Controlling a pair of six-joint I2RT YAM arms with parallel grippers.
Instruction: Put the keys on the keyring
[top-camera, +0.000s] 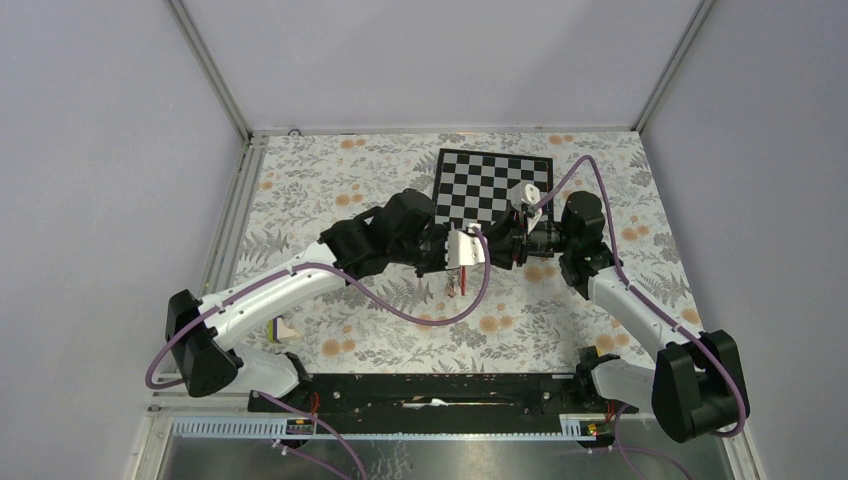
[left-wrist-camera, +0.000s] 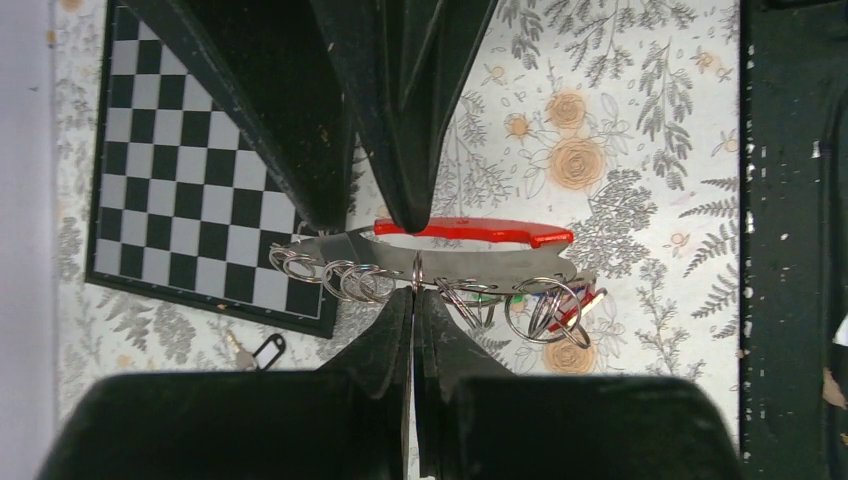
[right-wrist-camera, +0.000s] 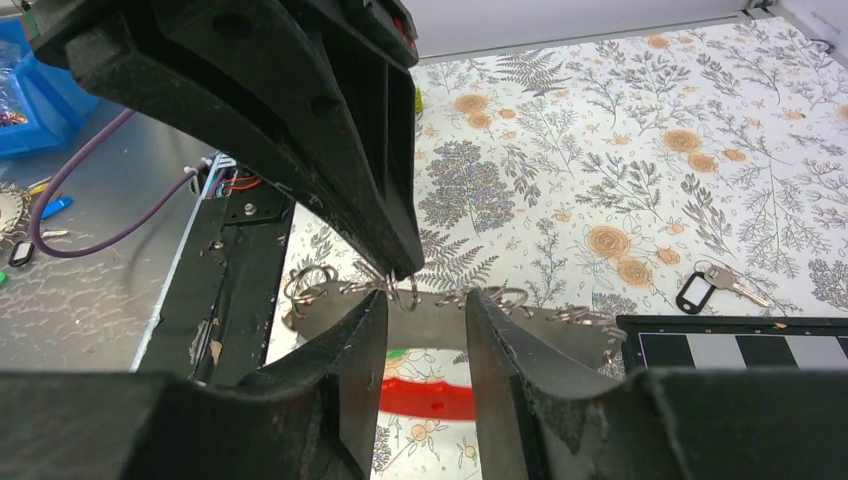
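The floral desk (top-camera: 330, 200) carries a checkerboard (top-camera: 490, 185) at the middle of its far edge. Both arms meet above the desk's centre, just near of the board.

The left pincer (left-wrist-camera: 413, 295) is clenched on the keyring (left-wrist-camera: 470, 232), a grey bar with a red strip, nipping a small ring on the bar. The right pincer (right-wrist-camera: 422, 300) faces it with its fingers spread, both on one side of the same bar; I cannot tell whether they touch it.

The keys (left-wrist-camera: 560, 305), with green, blue and red tags, hang among larger rings at the bar's end toward the desk's near edge, beside the left pincer's tips. A black-tagged key (right-wrist-camera: 700, 292) lies on the desk just beside the checkerboard.
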